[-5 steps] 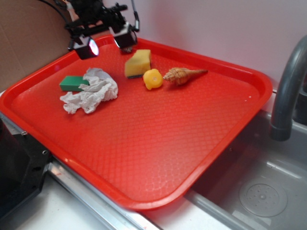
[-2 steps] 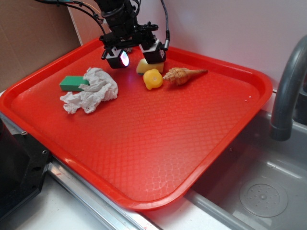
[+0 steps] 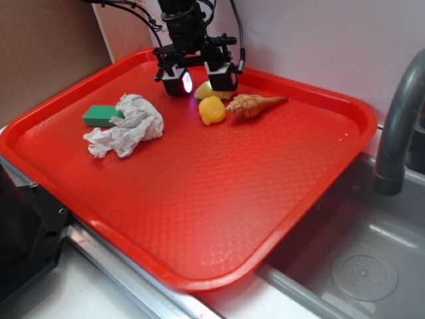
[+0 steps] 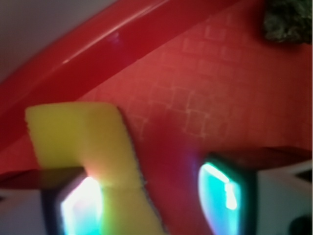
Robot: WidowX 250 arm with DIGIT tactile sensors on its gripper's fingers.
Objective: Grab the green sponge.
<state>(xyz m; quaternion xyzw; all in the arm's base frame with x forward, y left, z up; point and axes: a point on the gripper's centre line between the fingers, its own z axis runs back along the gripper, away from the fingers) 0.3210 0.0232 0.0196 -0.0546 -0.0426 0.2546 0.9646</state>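
Observation:
The green sponge (image 3: 103,115) lies flat at the tray's left side, touching the left edge of a crumpled white cloth (image 3: 126,125). My gripper (image 3: 198,80) is open and empty, well to the right of the green sponge, low over a yellow sponge (image 3: 204,90) at the tray's back. In the wrist view the gripper (image 4: 154,203) straddles the yellow sponge (image 4: 83,142), which lies against the left finger (image 4: 80,205). The right finger (image 4: 225,196) is over bare tray. The green sponge is out of the wrist view.
The red tray (image 3: 219,199) also holds a yellow toy (image 3: 212,109) and a brown spiral shell (image 3: 252,104), both just in front of the gripper. A grey faucet (image 3: 398,126) and a sink (image 3: 358,266) are to the right. Cardboard stands at the back left.
The gripper has moved right from above the tray's back-left corner to over the yellow sponge, away from the green sponge. The yellow sponge has been pushed to the right; the other objects on the tray have not moved.

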